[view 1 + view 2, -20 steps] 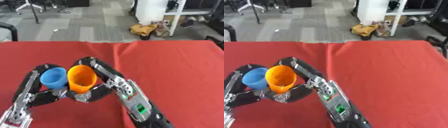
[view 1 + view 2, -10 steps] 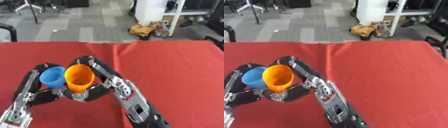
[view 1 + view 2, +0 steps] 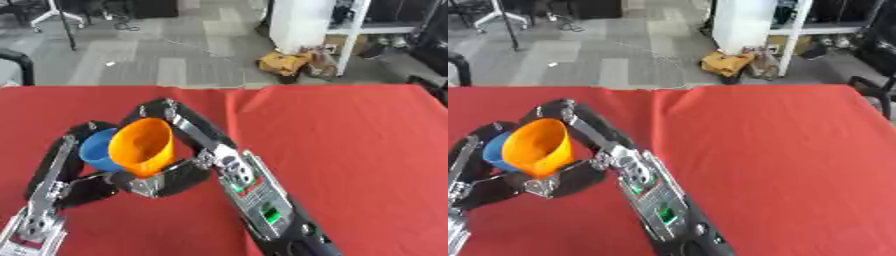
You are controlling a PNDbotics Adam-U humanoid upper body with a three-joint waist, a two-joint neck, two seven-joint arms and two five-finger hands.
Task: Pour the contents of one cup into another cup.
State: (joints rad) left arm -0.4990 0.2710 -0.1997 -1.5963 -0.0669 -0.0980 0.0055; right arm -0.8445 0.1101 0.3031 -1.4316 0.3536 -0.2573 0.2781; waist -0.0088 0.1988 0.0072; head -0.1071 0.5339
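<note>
In the left eye view I count two cups, one per hand. My right hand has fingers and thumb curled around the orange cup, which is tilted with its mouth toward my left hand. That hand wraps the blue cup, partly hidden behind the orange rim. Both sit above the red tablecloth.

In the right eye view the orange cup is plain and glossy, covering most of the blue cup.

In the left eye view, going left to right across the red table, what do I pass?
Left robot hand → blue cup → orange cup → right robot hand → bare red tablecloth.
</note>
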